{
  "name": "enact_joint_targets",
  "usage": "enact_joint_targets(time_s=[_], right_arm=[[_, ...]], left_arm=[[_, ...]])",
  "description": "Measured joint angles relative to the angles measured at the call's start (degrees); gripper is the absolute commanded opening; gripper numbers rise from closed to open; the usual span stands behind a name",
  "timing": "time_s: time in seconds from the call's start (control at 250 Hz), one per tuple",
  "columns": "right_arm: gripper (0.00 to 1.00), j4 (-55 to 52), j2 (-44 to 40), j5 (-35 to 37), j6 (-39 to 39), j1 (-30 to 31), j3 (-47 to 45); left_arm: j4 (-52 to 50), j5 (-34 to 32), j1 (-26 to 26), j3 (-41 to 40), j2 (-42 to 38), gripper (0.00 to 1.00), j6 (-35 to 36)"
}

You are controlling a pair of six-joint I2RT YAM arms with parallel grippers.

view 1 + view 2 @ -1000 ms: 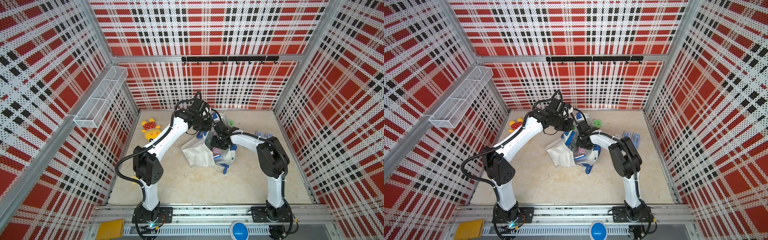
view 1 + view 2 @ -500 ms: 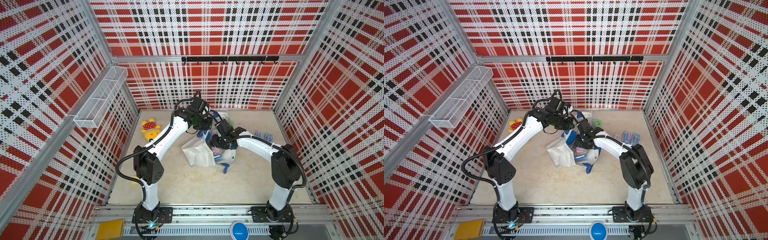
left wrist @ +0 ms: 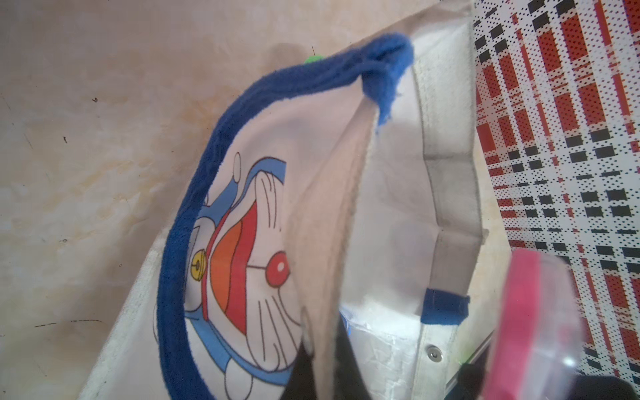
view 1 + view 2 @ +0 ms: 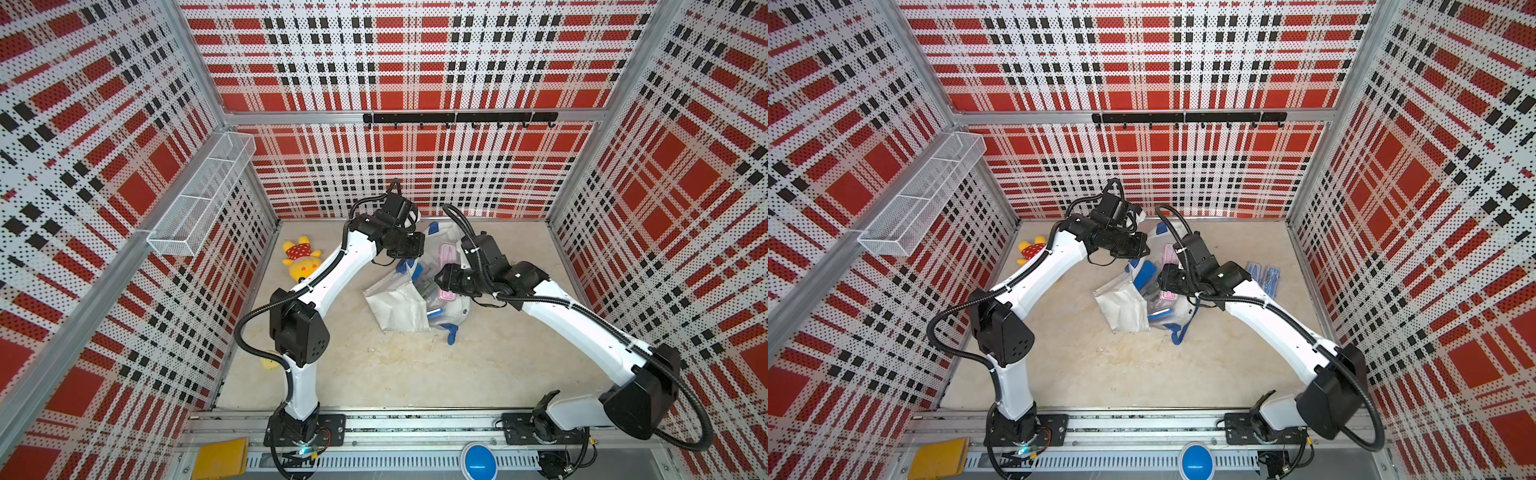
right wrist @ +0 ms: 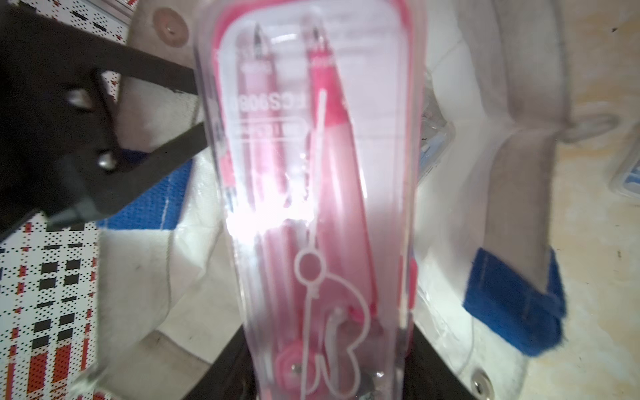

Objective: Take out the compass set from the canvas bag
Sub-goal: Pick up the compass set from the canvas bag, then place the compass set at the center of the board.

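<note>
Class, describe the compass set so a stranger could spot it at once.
Find the white canvas bag with blue trim, mid-floor. At its mouth the right gripper holds the compass set: a clear tapered case showing pink, where the loose cases nearby are blue.

— How's the feed looking?
— I get both top views bright and even, soft shadows on the floor, walls bowing at the edges.
— And the wrists?
— My right wrist view is smeared, with white glare on the compass set. The left wrist view blurs the canvas bag up close.
</note>
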Motion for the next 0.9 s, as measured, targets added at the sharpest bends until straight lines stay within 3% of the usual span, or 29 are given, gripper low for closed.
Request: enact_joint_targets(time_s=[0.28,0.496,0.728,0.9], right_arm=[[0.36,-4.63,-7.82,-0.79,-3.54,-12.7,-2.62],[0.36,-9.07,-12.15,-3.21,-9.11,-25.88,-10.67],[0.36,-11.78,-10.88,-5.25,-13.94,-33.75,-23.1],[0.35,-12.09,-3.96,-5.95,-14.97,-35.67,-25.05]], left_arm=[[0.15,0.44,0.17,0.11,0.07,0.0,0.0],[0.15,0.87,0.2,0.11,0.07,0.0,0.0],[0.13,1.38,0.2,0.11,0.07,0.0,0.07],[0.13,1.6,0.26,0.11,0.07,0.0,0.09]])
